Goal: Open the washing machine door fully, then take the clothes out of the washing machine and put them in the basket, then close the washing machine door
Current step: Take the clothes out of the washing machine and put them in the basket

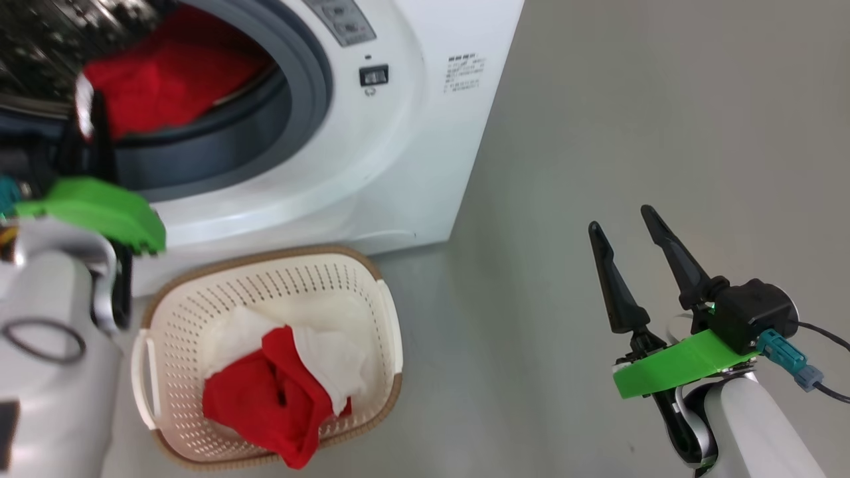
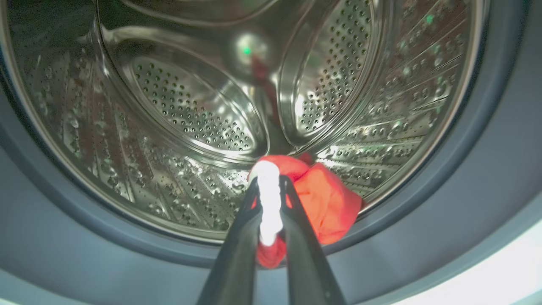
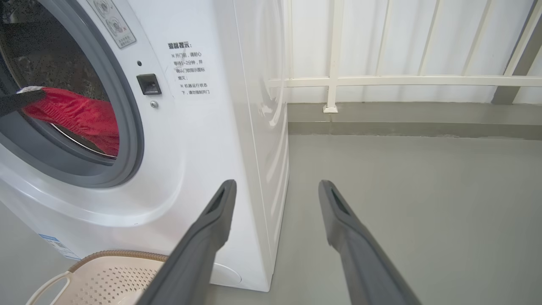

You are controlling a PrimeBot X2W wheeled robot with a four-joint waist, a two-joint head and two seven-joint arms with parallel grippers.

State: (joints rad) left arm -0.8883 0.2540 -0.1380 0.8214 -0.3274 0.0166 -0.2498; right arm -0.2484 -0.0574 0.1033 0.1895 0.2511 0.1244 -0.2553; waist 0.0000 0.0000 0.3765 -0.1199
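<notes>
The washing machine [image 1: 412,133] stands at the upper left with its drum [image 2: 190,106] open; its door is out of view. A red garment [image 1: 166,79] with a white band lies in the drum mouth. My left gripper [image 1: 89,99] reaches into that mouth and is shut on the white band of this garment [image 2: 326,203], as the left wrist view shows between its fingertips [image 2: 269,182]. The cream basket [image 1: 199,312] sits on the floor below the machine, holding red and white clothes [image 1: 265,392]. My right gripper [image 1: 620,219] hangs open over bare floor to the right, holding nothing.
The right wrist view shows the machine's white side [image 3: 254,127], the basket's rim [image 3: 110,255] at the bottom left, and a white railing [image 3: 334,80] along the far wall. Grey floor [image 1: 597,99] stretches right of the machine.
</notes>
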